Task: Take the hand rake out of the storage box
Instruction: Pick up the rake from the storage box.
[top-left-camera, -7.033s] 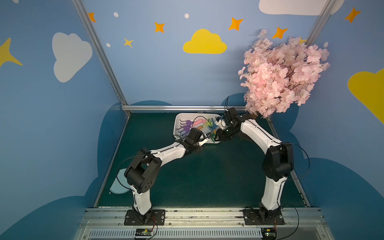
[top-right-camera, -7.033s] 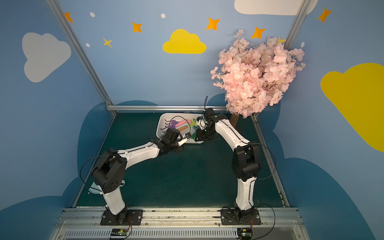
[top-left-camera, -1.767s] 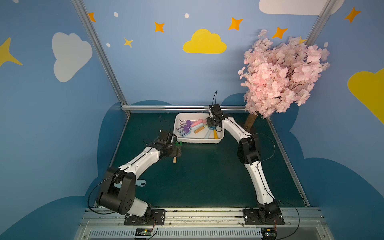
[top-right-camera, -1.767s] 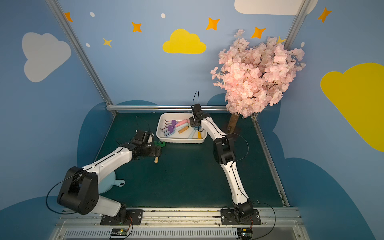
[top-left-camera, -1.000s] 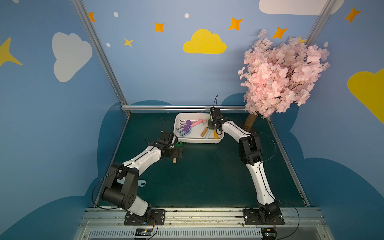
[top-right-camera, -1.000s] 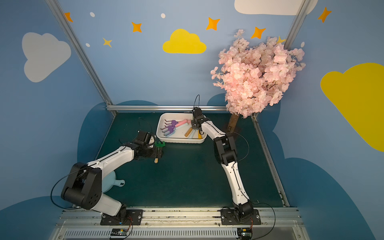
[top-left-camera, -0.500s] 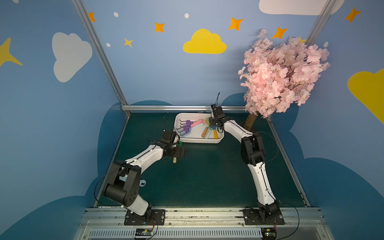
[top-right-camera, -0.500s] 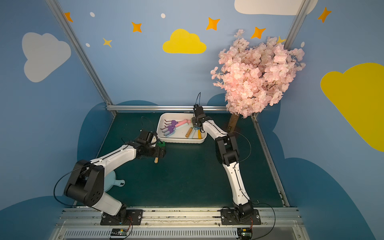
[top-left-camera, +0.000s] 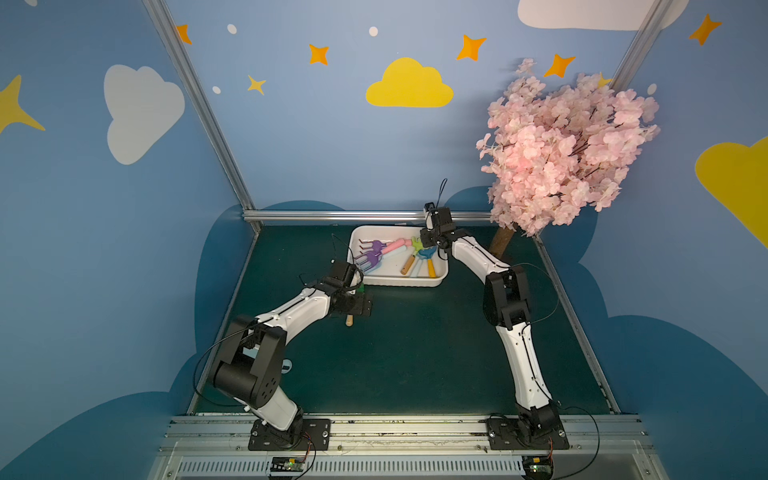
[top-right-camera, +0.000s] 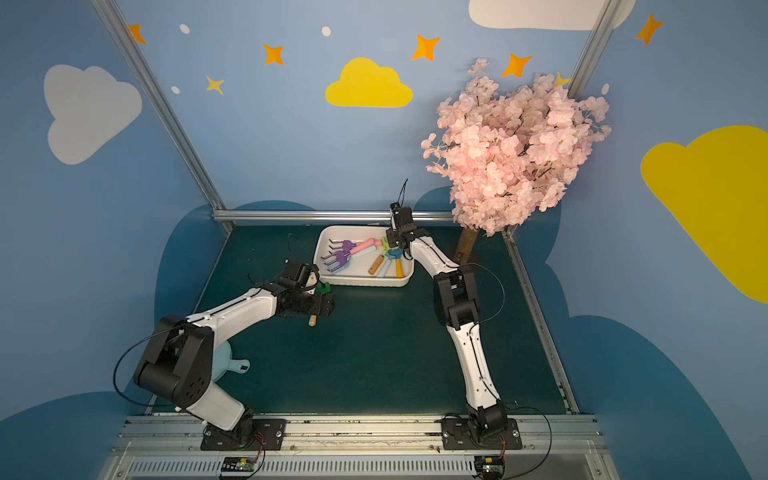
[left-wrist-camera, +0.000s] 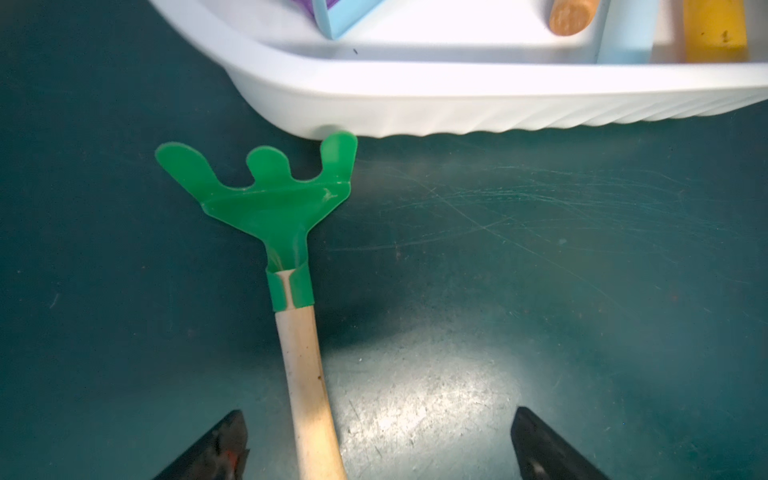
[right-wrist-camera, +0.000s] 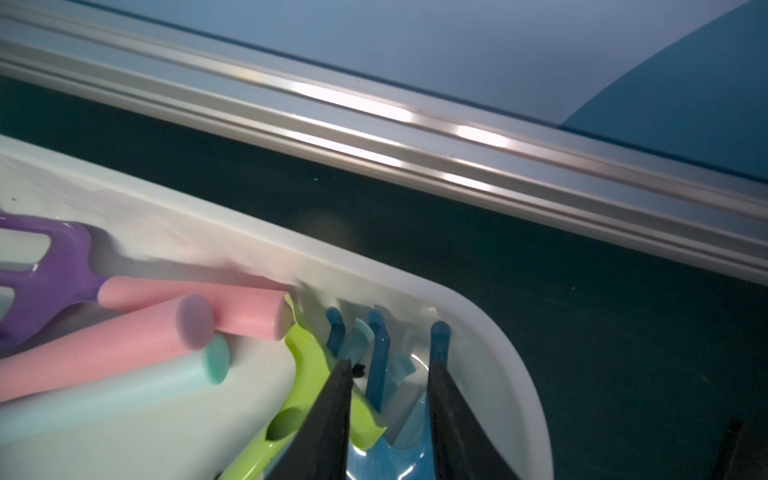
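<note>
As it lies flat, green rake (left-wrist-camera: 282, 208) aims tines at storage box (left-wrist-camera: 457, 83).

The dark green mat (top-left-camera: 415, 353) is open across its middle and front edge; the storage box (top-left-camera: 399, 282) sits mid back edge, close to the rail (top-left-camera: 332, 215); crossed rakes (top-right-camera: 365, 246) crowd its floor; a green rake (left-wrist-camera: 274, 199) lies off its front left corner, one tine touching the wall; the blossom tree (top-left-camera: 561, 153) overhangs the back right corner.
</note>
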